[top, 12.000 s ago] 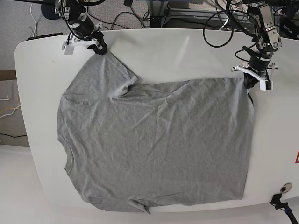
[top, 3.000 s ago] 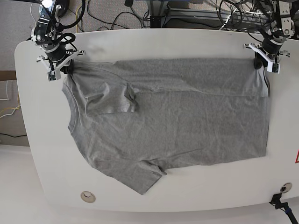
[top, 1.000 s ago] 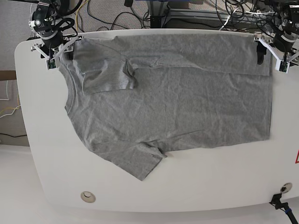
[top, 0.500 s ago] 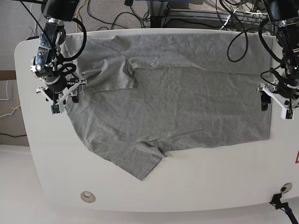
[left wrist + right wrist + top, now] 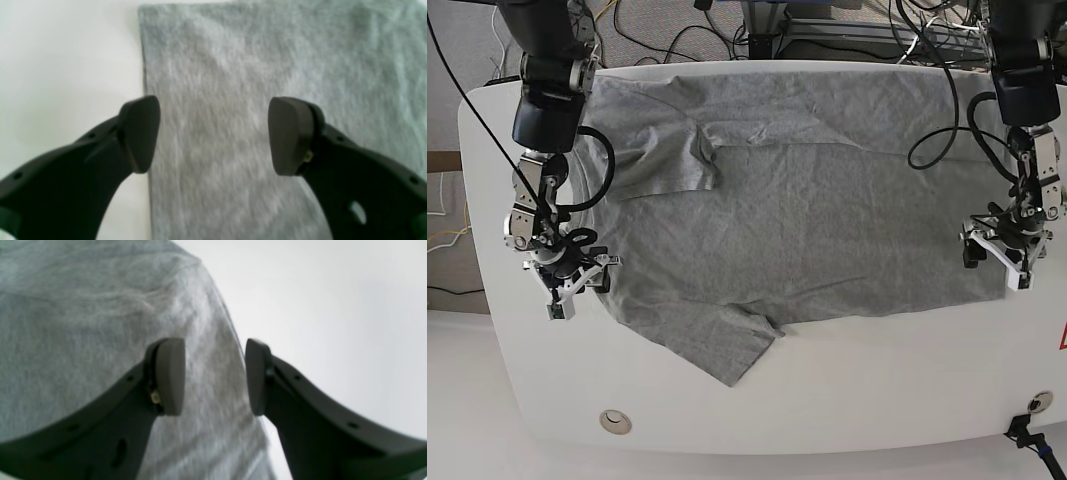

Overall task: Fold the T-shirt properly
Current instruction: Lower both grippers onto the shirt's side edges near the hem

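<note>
Shirt's lying flat across the far two-thirds of the white table, so the T-shirt is spread but not fully tidy: one sleeve is folded onto the chest up around 11 o'clock, and the other sticks out loose toward 7 o'clock. Plain side up, no lettering showing.

Both arms are down at the near edge of the cloth. The right gripper sits at 9 o'clock by the shoulder and collar side; in its wrist view the jaws are partly apart with nothing between them, straddling the shirt's edge where it meets bare table. The left gripper is at 3 o'clock over the near hem corner, jaws wide apart and empty, one pad over the table and one over fabric.

Looks to me like they're lining up for the next grab, so the fold itself hasn't started on this side. Next move probably needs both to drop and pinch those edges cleanly, catching just the layer they want, then lift together and carry it across evenly. That floppy 7 o'clock sleeve could drag or bunch if it isn't tucked in.
</note>
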Robot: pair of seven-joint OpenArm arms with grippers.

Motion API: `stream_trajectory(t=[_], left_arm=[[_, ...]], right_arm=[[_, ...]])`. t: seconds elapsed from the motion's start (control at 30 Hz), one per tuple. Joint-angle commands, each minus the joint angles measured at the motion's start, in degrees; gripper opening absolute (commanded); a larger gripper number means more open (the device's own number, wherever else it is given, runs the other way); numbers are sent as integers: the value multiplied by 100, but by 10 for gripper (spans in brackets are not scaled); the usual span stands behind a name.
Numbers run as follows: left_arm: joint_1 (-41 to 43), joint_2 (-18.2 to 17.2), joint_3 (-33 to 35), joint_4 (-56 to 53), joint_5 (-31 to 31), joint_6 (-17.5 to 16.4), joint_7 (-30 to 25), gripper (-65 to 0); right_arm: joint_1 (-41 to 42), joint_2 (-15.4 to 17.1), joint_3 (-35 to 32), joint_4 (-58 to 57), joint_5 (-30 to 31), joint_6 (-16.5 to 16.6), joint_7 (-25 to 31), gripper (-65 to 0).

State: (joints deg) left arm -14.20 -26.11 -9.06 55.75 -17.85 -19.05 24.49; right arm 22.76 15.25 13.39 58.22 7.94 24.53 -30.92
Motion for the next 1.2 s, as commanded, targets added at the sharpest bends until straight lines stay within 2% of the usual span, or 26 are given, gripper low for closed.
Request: stream_trajectory(t=[0.0, 0.17, 0.37, 0.67, 0.8, 1.0, 1.17], left_arm=[[-281, -189, 58, -304, -40, 19, -335, -170], [-633, -268, 128, -1139, -13, 19, -853, -170], [-906, -303, 541, -1720, 224, 19, -1214, -170], [-906, -427, 532, -1728, 224, 19, -1425, -170], [-914, -453, 532, -1702, 224, 19, -1434, -170], [-914, -699, 515, -1702, 207, 19, -1442, -170], [-914, -717, 515, -1711, 207, 19, -1442, -170]], right_arm=[[409, 97, -33, -428, 89, 12, 415, -367], [893, 221, -42, -1448, 89, 12, 986, -367], [1086, 300, -148, -1931, 89, 12, 1259, -367], [937, 247, -156, -1949, 89, 21, 1276, -367], [928, 106, -156, -1949, 89, 21, 1276, -368], [849, -61, -156, -1949, 89, 21, 1276, -370], [779, -140, -156, -1931, 89, 30, 1276, -372]])
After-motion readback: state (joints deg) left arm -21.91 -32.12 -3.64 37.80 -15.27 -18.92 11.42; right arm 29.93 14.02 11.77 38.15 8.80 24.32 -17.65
